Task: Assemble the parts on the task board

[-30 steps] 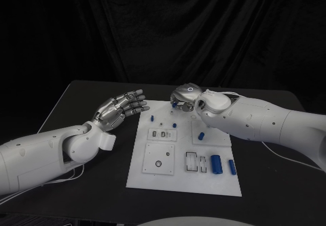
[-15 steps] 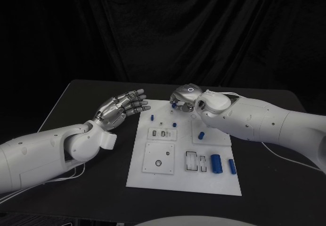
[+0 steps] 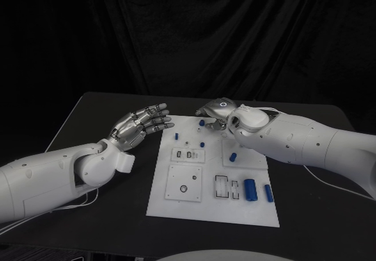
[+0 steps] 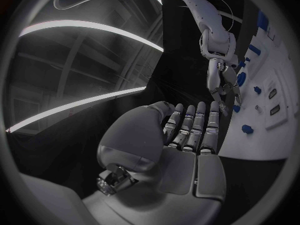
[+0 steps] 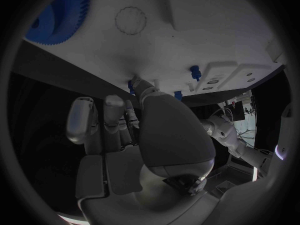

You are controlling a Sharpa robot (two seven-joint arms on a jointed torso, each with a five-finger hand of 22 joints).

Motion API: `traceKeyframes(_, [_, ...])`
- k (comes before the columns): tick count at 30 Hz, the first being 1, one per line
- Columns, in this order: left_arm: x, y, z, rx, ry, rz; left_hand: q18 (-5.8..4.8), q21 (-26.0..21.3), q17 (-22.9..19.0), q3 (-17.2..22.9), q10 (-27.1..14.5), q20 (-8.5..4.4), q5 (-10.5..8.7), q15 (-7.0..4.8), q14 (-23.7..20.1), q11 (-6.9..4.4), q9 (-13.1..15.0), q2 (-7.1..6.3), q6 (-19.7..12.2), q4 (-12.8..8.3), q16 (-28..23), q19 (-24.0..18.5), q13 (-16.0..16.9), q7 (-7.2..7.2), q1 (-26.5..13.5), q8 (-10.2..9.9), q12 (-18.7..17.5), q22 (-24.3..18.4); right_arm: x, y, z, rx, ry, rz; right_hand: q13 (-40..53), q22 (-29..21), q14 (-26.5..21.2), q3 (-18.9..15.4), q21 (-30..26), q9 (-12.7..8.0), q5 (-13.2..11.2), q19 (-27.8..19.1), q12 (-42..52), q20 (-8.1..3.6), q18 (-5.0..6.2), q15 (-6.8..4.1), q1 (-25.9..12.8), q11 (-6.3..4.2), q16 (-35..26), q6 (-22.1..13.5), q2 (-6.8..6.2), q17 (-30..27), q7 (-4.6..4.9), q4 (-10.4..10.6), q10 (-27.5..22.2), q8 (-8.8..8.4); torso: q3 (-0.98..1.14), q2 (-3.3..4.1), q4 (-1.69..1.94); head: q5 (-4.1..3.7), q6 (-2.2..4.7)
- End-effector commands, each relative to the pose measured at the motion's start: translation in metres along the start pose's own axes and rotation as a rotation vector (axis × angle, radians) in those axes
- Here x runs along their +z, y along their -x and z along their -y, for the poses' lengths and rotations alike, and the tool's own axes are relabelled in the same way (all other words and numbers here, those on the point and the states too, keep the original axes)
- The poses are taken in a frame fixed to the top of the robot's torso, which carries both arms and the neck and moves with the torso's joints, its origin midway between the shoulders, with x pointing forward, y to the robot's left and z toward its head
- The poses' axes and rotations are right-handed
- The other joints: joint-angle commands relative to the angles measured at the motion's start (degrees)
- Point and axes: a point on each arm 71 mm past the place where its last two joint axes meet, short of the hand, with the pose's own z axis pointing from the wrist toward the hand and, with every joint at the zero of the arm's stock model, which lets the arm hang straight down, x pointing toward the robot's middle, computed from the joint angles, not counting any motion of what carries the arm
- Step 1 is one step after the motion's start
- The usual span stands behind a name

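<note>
The white task board [image 3: 211, 209] lies mid-table. My right hand [image 3: 213, 113] hovers over its far edge, fingers curled down, thumb and fingers opening to let go of a small blue part [image 3: 202, 123]; the right wrist view has the thumb tip against that part [image 5: 131, 87]. A blue gear [image 5: 59, 10] sits on the board [image 5: 206, 30] close by. Off the board's left edge my left hand [image 3: 141, 124] is raised with fingers apart and nothing in it. The left wrist view looks past that hand [image 4: 187, 135] to the right hand [image 4: 220, 82].
Small blue pegs [image 3: 177, 134] [image 3: 201, 144] [image 3: 232, 157] stand on the board. A thick blue cylinder [image 3: 249, 188] and a thinner one [image 3: 268, 192] lie near its right front. Black table [image 3: 102, 109] surrounds the board.
My right hand has shifted slightly to the right, so the small blue part under its fingers shows more. The left hand is unmoved.
</note>
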Motion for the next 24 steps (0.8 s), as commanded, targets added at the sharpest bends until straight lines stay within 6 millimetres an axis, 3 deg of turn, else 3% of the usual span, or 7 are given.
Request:
traceKeyframes(1, [-0.003, 0.0, 0.002, -0.005, -0.012, -0.001, -0.91, -0.1, 0.0, 0.3, 0.0, -0.14, -0.2, 0.04, -0.2, 0.37, 0.0, 0.31, -0.2, 0.1, 0.1, -0.4, 0.1, 0.23, -0.4, 0.2, 0.2, 0.0, -0.005, 0.011, 0.003, 0.033, -0.005, 0.144, 0.6, 0.3, -0.3, 0.1, -0.3, 0.7, 1.0, -0.1, 1.2, -0.16, 0.37, -0.24, 1.0, -0.13, 0.1, 4.3, 0.27, 0.3, 0.18, -0.6, 1.9, 0.98, 0.02, -0.02, 0.01, 0.41, -0.12])
traceKeyframes(4, [-0.005, 0.002, 0.002, -0.001, -0.013, 0.007, -0.91, -0.1, 0.0, 0.4, 0.0, -0.14, -0.2, 0.05, -0.2, 0.38, 0.0, 0.29, -0.2, 0.1, 0.2, -0.5, 0.1, 0.24, -0.4, 0.2, 0.2, 0.0, -0.014, 0.023, 0.009, 0.058, -0.002, 0.212, 1.8, 0.9, 0.1, 1.0, -0.1, 0.6, 3.7, 0.5, 3.8, -0.18, 0.25, -0.19, 1.8, 0.04, 0.4, 7.3, 0.71, 1.1, 1.68, -1.0, 6.4, 1.69, 0.03, -0.05, -0.07, 0.03, 0.34])
traceKeyframes(6, [-0.006, 0.003, 0.003, 0.001, -0.014, 0.011, -0.93, -0.1, 0.0, 0.5, 0.0, -0.11, -0.22, 0.1, -0.2, 0.42, 0.1, 0.21, 0.0, 0.0, 0.2, -0.4, 0.1, 0.27, -0.5, 0.3, 0.3, 0.0, -0.023, 0.035, 0.017, 0.097, -0.005, 0.234, 2.2, 0.5, -0.2, 1.8, -0.6, 0.5, 4.4, 0.1, 4.7, -0.16, 0.37, -0.29, 1.7, -0.13, -0.2, 8.4, 0.75, 0.2, 1.85, -0.8, 8.2, 1.87, 0.08, -0.1, -0.15, -0.15, 0.5])
traceKeyframes(9, [-0.006, 0.004, 0.003, 0.003, -0.013, 0.014, -0.95, -0.1, 0.0, 0.6, 0.0, -0.09, -0.22, 0.14, -0.2, 0.44, 0.1, 0.18, 0.1, -0.1, 0.2, -0.4, 0.1, 0.28, -0.5, 0.3, 0.3, 0.0, -0.039, 0.048, 0.029, 0.173, -0.024, 0.201, 3.7, 0.6, 0.0, 3.7, -0.7, 0.9, 6.5, 0.2, 8.0, -0.33, 0.37, -0.32, 2.6, -1.36, -0.5, 12.0, 1.15, 0.2, 3.01, -0.9, 13.2, 3.09, 0.14, -0.23, -0.38, -0.06, 0.47])
traceKeyframes(14, [-0.009, 0.006, 0.003, 0.004, -0.011, 0.02, -0.97, 0.0, 0.0, 0.7, 0.0, -0.06, -0.23, 0.19, -0.1, 0.49, 0.1, 0.13, 0.2, -0.1, 0.3, -0.4, 0.1, 0.32, -0.6, 0.4, 0.3, 0.0, -0.077, 0.059, 0.055, 0.318, -0.106, 0.089, 4.6, 1.0, 0.2, 4.6, -0.6, 0.6, 6.2, 0.4, 9.7, -0.06, 0.3, 0.01, 2.3, -1.43, -0.5, 12.6, 1.22, 0.4, 4.2, -0.5, 13.7, 2.66, 0.18, -0.75, -1.19, 0.52, 0.03])
traceKeyframes(21, [-0.01, 0.006, 0.003, 0.004, -0.009, 0.022, -1.0, 0.0, 0.0, 0.8, 0.1, -0.04, -0.24, 0.25, -0.1, 0.53, 0.1, 0.05, 0.4, -0.2, 0.4, -0.4, 0.1, 0.38, -0.7, 0.4, 0.4, 0.0, -0.118, 0.049, 0.084, 0.381, -0.2, -0.024, 7.7, -7.7, -6.6, 5.2, -9.5, 0.0, 4.5, -6.9, 14.9, -0.23, 2.57, -0.09, 1.7, -2.04, -11.8, 13.2, 0.73, -13.8, 4.72, 0.3, 13.7, 1.48, -0.12, -1.3, -1.47, 0.53, -0.48])
traceKeyframes(24, [-0.009, 0.005, 0.001, -0.002, -0.005, 0.015, -1.03, 0.0, 0.0, 0.9, 0.1, -0.03, -0.24, 0.28, 0.0, 0.55, 0.1, 0.01, 0.4, -0.2, 0.4, -0.4, 0.2, 0.42, -0.8, 0.5, 0.4, 0.1, -0.129, 0.042, 0.092, 0.373, -0.225, -0.04, 7.9, -7.8, -6.5, 5.2, -9.8, 0.0, 4.4, -6.9, 15.0, -0.03, 2.49, 0.1, 1.5, -1.69, -12.0, 13.3, 0.5, -13.7, 4.79, 0.7, 12.4, 1.31, -0.22, -1.46, -1.74, 0.97, -0.52])
